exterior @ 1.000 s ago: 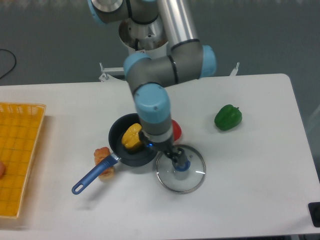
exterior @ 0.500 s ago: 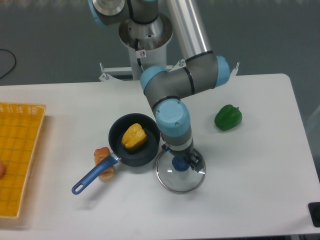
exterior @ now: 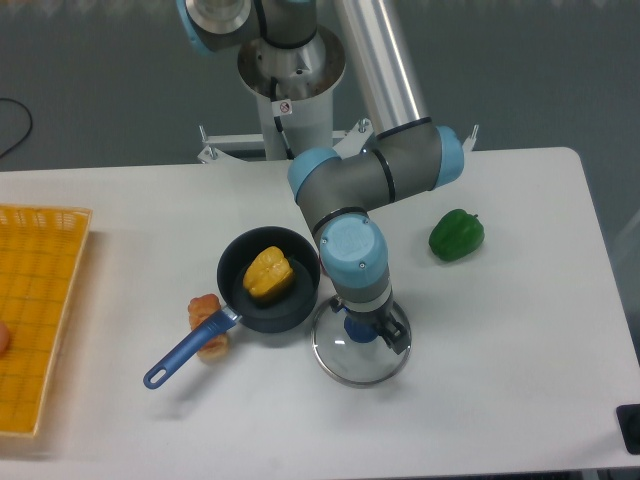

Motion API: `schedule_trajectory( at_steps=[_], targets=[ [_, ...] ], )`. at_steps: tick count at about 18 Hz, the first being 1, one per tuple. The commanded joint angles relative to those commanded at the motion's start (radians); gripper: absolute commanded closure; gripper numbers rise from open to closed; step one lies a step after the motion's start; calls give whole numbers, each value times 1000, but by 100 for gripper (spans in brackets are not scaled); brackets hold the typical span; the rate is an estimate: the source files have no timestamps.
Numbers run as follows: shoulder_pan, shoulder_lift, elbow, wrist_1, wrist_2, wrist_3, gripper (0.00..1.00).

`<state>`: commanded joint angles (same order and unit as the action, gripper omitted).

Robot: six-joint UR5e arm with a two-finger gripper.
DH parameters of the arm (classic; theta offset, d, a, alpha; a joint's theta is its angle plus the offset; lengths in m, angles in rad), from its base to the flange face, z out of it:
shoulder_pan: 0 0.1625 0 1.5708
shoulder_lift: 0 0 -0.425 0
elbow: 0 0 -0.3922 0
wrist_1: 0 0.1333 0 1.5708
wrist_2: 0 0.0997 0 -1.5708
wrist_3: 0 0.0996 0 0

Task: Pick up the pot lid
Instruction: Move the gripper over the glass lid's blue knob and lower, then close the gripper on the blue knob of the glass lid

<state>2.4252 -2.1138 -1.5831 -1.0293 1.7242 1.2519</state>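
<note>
gripper has come down nearer the pot lid

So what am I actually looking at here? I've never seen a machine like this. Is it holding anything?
The machine is a robot arm, reaching in from the back of a white table. At its end is a two-finger gripper, which works like a simple pinching hand. A fixed camera facing the arm across the table takes the view.

Under the gripper lies a clear lid with a blue knob. The fingers look spread around the knob, so nothing seems to be held.

Beside the lid sits a black pan with a yellow thing inside, perhaps a toy pepper. Its blue handle crosses over a brown item I can't identify. A green pepper lies across from the pan, and a yellow crate stands at the picture's left edge.
</note>
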Motion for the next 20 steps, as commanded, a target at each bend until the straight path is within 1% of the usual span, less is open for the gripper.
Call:
schedule_trajectory(
  at_steps=[5, 8, 10, 15, 16, 17, 18, 20],
  targets=[
    [-3, -6, 0, 2, -5, -25, 0],
    [-3, -11, -3, 2, -31, -28, 0],
    [-5, -11, -11, 3, -32, -28, 0],
    [-3, -8, -6, 3, -32, -16, 1],
    [-3, -8, -6, 2, -32, -15, 9],
    [-3, -8, -6, 2, -31, -15, 13],
    [-3, -8, -6, 0, -31, -15, 15],
    [-3, -11, -6, 0, -29, -15, 26]
  ],
)
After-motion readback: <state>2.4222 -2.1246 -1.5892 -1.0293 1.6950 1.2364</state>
